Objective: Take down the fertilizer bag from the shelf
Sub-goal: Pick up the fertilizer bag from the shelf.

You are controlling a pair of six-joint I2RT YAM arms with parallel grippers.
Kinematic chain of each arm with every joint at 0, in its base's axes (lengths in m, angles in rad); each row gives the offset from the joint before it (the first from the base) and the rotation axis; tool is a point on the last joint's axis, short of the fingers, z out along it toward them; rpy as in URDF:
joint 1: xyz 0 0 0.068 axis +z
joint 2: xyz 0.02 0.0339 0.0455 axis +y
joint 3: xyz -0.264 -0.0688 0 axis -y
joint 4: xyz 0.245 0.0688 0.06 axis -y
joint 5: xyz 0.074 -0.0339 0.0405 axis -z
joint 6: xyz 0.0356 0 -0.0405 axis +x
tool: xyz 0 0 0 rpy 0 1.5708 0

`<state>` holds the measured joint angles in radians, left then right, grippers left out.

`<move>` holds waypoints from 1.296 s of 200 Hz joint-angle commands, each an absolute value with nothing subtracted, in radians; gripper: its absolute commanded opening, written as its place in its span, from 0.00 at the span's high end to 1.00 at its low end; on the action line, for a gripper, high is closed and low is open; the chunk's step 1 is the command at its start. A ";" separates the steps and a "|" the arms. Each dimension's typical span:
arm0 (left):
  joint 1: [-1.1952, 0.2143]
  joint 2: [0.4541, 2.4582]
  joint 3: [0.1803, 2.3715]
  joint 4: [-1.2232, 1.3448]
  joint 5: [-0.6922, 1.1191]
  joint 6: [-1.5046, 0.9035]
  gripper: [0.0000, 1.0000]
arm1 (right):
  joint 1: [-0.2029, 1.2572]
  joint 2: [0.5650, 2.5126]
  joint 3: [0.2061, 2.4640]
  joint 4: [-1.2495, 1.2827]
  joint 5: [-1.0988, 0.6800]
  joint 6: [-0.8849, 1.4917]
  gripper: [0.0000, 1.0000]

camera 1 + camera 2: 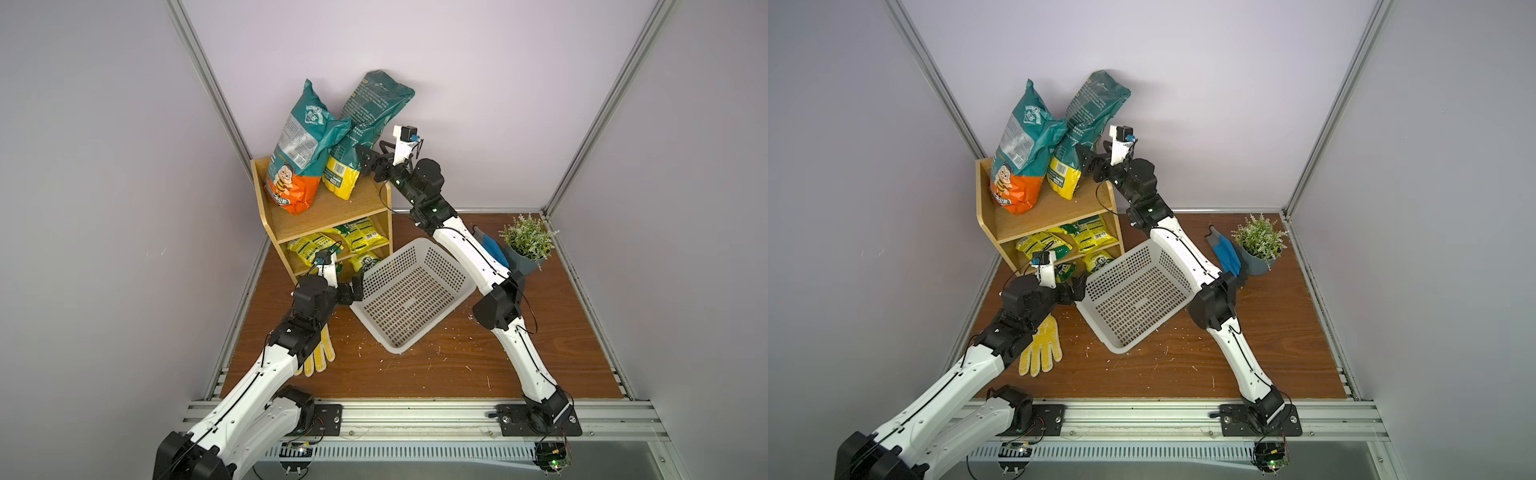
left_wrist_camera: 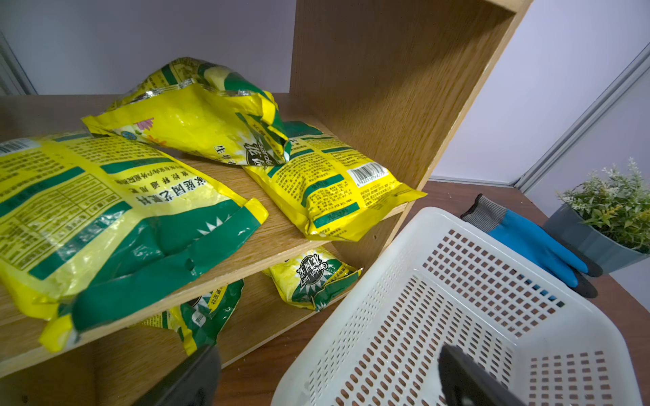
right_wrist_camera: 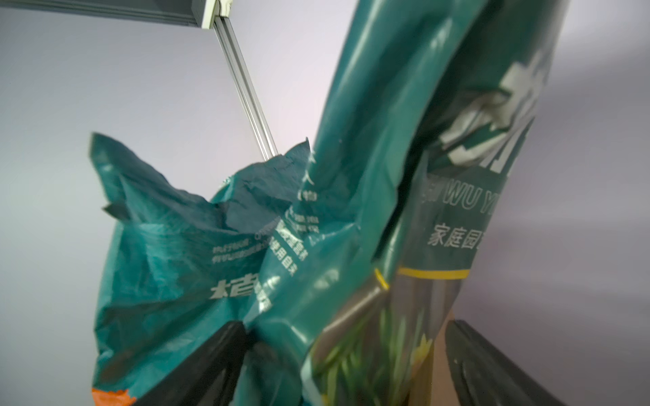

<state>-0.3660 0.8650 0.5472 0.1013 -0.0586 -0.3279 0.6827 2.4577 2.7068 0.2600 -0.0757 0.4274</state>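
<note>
The right claw [image 1: 363, 160] is spread around the teal-and-yellow fertilizer bag [image 1: 370, 124], which stands at the right edge of the top tier of the shelf [image 1: 332, 210] beside a teal-and-orange bag [image 1: 299, 166], while the left claw [image 1: 356, 287] is spread over the rim of the white basket [image 1: 451, 270] on the tabletop [image 1: 457, 365].

Right hand [image 1: 365, 161] hovers beside teal-yellow bag [image 1: 370, 112]; bag stands atop shelf [image 1: 332, 208].

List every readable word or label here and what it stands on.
"WU Y", cut off: teal bag.
"家庭园", cut off: same bag, below.
"Garden baby", upside down: small yellow packet, shelf's bottom tier.
"家庭园艺", upside down: large yellow bag, middle tier.
Fine print, barcode digits: too small to read.
</note>
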 commanded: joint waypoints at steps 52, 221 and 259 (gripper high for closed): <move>-0.376 0.844 0.530 0.113 -0.089 -0.326 0.00 | 0.693 2.431 2.746 0.410 -0.076 0.461 1.00; -0.376 0.895 0.538 0.144 -0.083 -0.324 0.00 | 0.708 1.957 2.278 -0.056 -0.230 0.205 0.49; -0.376 0.900 0.553 0.136 -0.083 -0.312 0.00 | 0.710 2.017 2.411 -0.133 -0.208 0.220 0.01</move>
